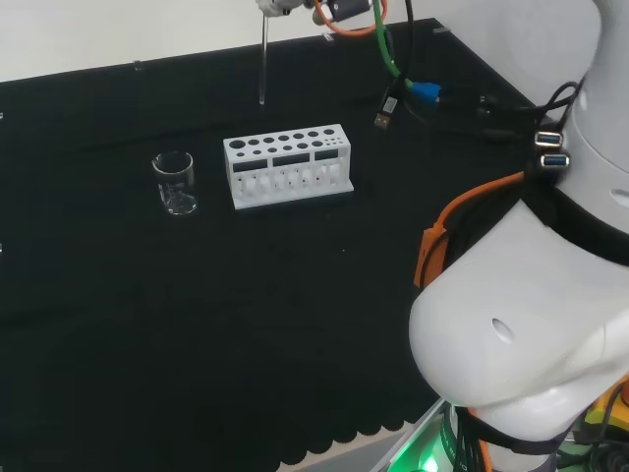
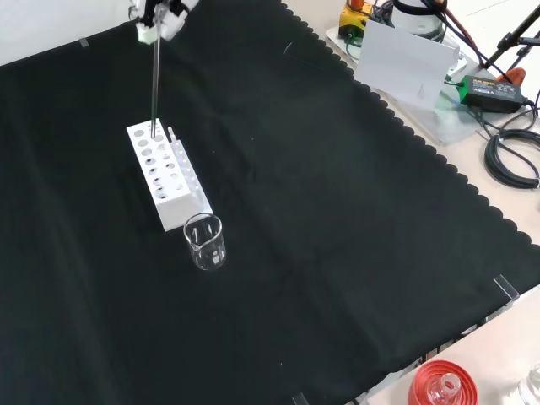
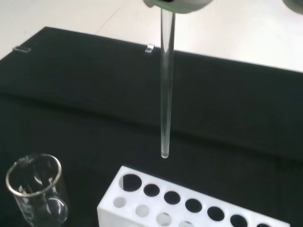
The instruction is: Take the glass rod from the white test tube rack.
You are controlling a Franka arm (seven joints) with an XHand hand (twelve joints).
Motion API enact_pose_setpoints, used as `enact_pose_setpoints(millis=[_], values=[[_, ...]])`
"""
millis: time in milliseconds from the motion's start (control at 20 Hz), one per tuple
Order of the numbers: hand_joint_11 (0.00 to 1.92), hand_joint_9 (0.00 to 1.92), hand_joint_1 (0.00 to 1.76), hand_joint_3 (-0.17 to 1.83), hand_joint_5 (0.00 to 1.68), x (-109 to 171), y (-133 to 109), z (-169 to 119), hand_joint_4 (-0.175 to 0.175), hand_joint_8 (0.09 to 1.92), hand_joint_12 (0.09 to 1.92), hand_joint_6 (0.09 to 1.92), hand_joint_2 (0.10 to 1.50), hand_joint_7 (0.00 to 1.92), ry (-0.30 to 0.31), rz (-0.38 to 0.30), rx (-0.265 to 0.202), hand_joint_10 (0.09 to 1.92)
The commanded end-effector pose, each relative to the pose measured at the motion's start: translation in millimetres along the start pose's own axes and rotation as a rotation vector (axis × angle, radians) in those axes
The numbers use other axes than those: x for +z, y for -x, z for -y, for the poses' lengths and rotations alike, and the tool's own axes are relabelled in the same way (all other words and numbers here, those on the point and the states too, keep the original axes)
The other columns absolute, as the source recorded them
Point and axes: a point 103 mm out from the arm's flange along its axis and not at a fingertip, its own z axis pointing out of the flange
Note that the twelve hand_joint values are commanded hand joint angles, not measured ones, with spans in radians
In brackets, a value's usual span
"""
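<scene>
Hand (image 2: pixel 160 18) pinching the glass rod (image 3: pixel 165 94) by its top, tip seemingly clear above the white rack (image 1: pixel 285 165); any swing risks slipping, clipping the beaker (image 2: pixel 204 242)

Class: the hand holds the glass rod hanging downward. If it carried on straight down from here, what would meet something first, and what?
Probably the glass rod: its tip hangs just clear of the white test tube rack, near the end holes. Depth is unclear, so it might pass beside the rack to the black cloth.

Even, bright room light, soft shadows on the black cloth (image 1: pixel 197 324); blurred hand (image 3: pixel 177 4) in wrist view.
</scene>
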Motion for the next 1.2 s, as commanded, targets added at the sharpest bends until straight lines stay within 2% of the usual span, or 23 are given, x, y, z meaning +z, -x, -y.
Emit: enact_pose_setpoints(millis=[50,600,900,1000,1200], values=[[1.67,1.82,1.23,-0.17,1.38,-21,-12,29,-0.175,0.49,0.71,0.34,1.04,1.7,0.001,0.024,-0.011,0.42],[1.67,1.83,1.23,-0.17,1.38,-32,-26,58,-0.175,0.48,0.71,0.33,1.04,1.71,0.008,0.036,-0.016,0.41],[1.67,1.83,1.23,-0.17,1.39,-35,-24,67,-0.175,0.47,0.71,0.33,1.04,1.71,0.015,0.032,-0.006,0.41],[1.67,1.83,1.23,-0.17,1.39,-35,-22,71,-0.175,0.47,0.71,0.33,1.04,1.71,0.017,0.035,0.012,0.41],[1.67,1.83,1.23,-0.17,1.39,-35,-22,72,-0.175,0.46,0.71,0.32,1.04,1.72,0.019,0.043,0.01,0.41]])
